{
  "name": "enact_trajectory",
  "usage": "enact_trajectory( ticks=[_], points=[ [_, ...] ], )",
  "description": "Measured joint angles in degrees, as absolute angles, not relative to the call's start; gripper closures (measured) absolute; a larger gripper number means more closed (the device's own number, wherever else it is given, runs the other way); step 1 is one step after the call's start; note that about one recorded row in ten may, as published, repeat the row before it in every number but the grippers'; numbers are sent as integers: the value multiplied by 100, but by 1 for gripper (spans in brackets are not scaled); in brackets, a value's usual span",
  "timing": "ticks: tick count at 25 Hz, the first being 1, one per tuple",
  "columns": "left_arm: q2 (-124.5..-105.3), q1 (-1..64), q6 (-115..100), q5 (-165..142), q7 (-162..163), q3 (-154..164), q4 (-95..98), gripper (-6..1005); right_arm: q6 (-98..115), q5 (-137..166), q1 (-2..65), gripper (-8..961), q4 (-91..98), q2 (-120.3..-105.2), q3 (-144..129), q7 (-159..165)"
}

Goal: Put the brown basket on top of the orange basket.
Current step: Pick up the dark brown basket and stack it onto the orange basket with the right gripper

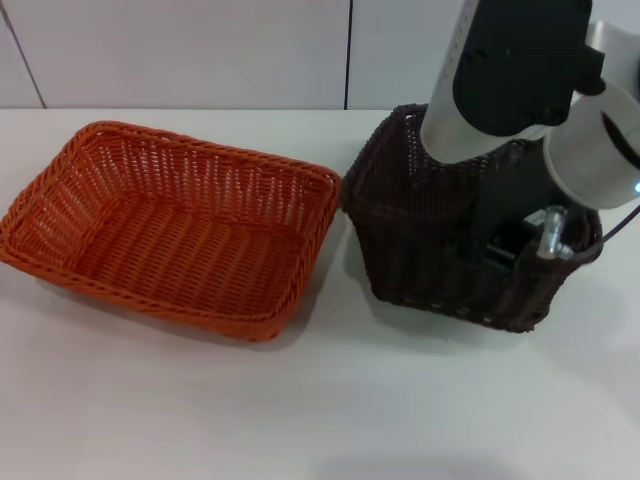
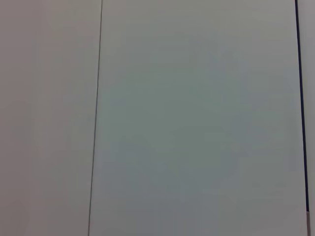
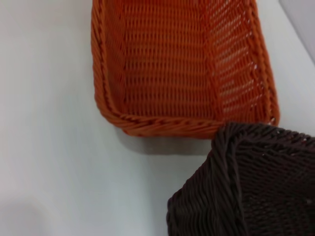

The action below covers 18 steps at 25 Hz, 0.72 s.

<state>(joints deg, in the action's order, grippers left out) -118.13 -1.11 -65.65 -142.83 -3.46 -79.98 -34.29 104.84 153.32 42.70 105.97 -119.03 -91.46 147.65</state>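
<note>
The orange basket (image 1: 170,225) sits on the white table at the left, open side up; the right wrist view shows its near end (image 3: 172,64). The brown basket (image 1: 420,230) is just to its right, and its outer near wall and left wall show. One of its corners (image 3: 256,187) fills the lower right of the right wrist view close up. My right arm reaches down into it, and my right gripper (image 1: 520,250) is shut on its near rim. The two baskets stand a small gap apart. My left gripper is out of sight.
The white table (image 1: 300,400) stretches toward me in front of both baskets. A pale panelled wall (image 1: 200,50) rises behind the table's far edge. The left wrist view shows only a plain wall panel (image 2: 197,123).
</note>
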Motion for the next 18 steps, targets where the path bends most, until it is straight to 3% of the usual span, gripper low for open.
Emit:
enact_trajectory(
  ticks=[18],
  points=[
    [-11812, -118, -6601, -14288, -361, -7989, -3410, 271, 10682, 15863, 4378, 776, 10977, -11919, -9376, 14959]
  ],
)
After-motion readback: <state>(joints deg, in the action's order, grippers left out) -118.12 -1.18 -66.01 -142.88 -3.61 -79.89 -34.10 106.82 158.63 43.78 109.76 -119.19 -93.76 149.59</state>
